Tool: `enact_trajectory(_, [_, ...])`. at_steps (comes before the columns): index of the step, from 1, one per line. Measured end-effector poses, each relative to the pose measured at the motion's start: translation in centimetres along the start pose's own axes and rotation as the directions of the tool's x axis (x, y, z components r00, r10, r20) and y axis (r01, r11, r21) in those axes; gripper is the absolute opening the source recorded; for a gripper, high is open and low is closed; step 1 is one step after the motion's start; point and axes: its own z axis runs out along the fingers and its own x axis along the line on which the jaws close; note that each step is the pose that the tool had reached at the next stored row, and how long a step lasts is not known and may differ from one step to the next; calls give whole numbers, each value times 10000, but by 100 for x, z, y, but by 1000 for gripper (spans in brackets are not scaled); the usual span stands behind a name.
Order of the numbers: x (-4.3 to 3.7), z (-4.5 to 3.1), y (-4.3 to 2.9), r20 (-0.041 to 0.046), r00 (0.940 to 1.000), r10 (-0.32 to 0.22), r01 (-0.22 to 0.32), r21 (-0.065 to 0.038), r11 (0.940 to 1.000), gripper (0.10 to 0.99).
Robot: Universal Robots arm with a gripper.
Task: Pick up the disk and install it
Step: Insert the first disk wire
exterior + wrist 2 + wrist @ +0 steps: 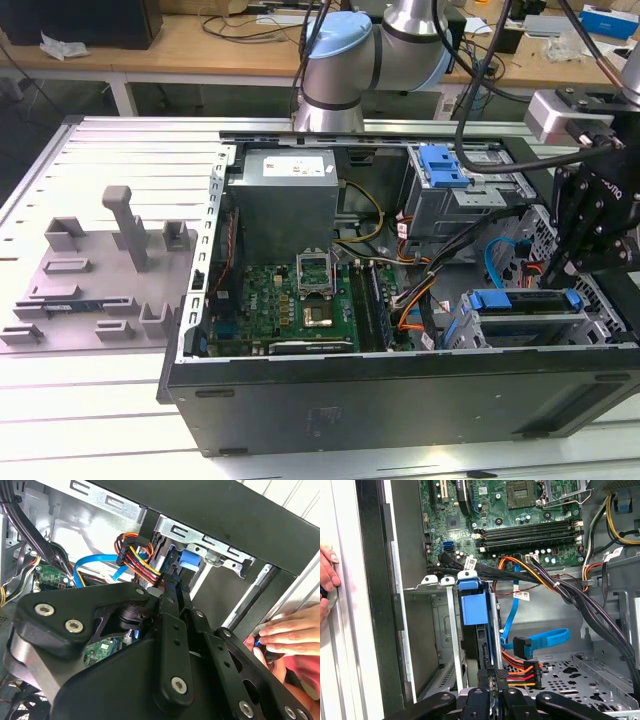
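Computer case [400, 395], a black metal tower lying open on its side on the ribbed grey counter [120, 150], has little free room along the exterior view's right, where the black gripper [590, 235] hangs just above the drive cage; there the disk [525, 312], a flat silver body in a blue plastic frame, sits on edge in the cage, hemmed in by the case wall and a bundle of cables. The green motherboard [300, 305] lies flat in the middle with open space above it, the boxy grey power supply [285, 195] stands behind it, and a grey fixture plate [95, 270] with upright blocks rests on the counter off the exterior view's left. In the second wrist view the gripper's matte black bolted linkages crowd the foreground, its fingertips [172, 582] drawn together on the disk's edge beside the disk's blue tab [190, 560] and the orange-and-yellow power cable [140, 560]; a person's hand [287, 632] rests at the case's outer edge. In the first wrist view the disk [474, 610] stands upright between thin silver cage rails, the gripper [490, 677] clamped on its near edge, a glossy blue data cable [540, 640] looping just beside it and the hand [327, 580] outside the black case wall.
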Motion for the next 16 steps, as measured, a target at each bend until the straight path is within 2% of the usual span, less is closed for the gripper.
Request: enact_trajectory(16, [5, 40, -3, 3, 10000, 0, 0, 0, 10000, 165])
